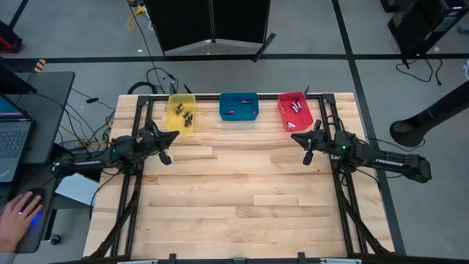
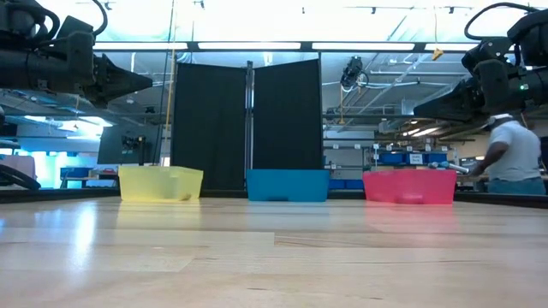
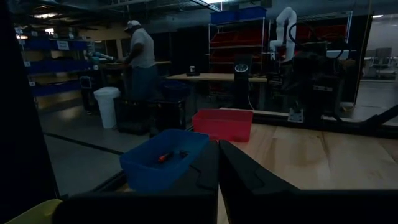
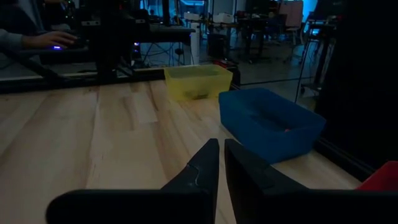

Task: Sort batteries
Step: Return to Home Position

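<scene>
High view evenly lit from overhead, shadows on the worktop [image 1: 242, 183] faint. Low view: ceiling strip lights [image 2: 248, 45] blown out, their glare sheening the near boards. Both wrist views markedly dim, foregrounds nearly black.

You are looking down on a pale wooden table [image 1: 242, 191] on a black frame. Beyond its far edge stands a black folding screen [image 1: 212, 22], with loose cables [image 1: 157, 77] on the grey floor near it. Left of the table is a dark desk [image 1: 44, 95] holding an open laptop [image 1: 13, 147], and a white sheet of paper [image 1: 77, 188] lies between desk and table. In the workshop behind, a person in a white shirt and cap [image 2: 514, 154] stands at a bench, a white trash can [image 3: 107, 106] close beside them. Long light strips [image 2: 248, 45] run across the ceiling.
</scene>
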Action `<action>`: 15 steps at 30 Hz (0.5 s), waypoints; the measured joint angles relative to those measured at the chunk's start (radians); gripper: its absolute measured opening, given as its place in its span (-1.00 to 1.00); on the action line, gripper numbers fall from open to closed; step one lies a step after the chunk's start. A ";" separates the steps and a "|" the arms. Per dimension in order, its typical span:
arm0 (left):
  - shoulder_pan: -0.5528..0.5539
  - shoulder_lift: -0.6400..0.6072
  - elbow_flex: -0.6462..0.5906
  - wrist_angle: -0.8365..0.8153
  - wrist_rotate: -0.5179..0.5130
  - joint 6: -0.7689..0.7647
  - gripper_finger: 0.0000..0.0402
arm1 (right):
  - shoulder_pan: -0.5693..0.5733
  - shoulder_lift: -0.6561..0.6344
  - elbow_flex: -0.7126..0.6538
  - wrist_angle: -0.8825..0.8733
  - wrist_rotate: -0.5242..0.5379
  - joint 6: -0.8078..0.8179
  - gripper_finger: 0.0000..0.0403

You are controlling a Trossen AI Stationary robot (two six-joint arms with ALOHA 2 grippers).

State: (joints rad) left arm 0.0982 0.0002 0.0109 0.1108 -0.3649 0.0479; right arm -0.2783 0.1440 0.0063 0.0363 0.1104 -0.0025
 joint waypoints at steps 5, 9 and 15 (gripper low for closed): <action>0.000 0.000 0.000 0.000 0.000 0.000 -0.93 | 0.000 0.000 0.000 0.000 0.000 0.000 -0.82; 0.000 0.000 0.000 0.000 0.000 0.000 -0.93 | 0.000 0.000 0.000 0.000 0.000 0.000 -0.81; 0.000 0.000 0.000 0.000 0.000 0.000 -0.93 | 0.000 0.000 0.000 0.000 0.000 0.000 -0.82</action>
State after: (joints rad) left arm 0.0982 0.0002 0.0109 0.1106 -0.3649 0.0479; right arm -0.2779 0.1440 0.0063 0.0363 0.1104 -0.0025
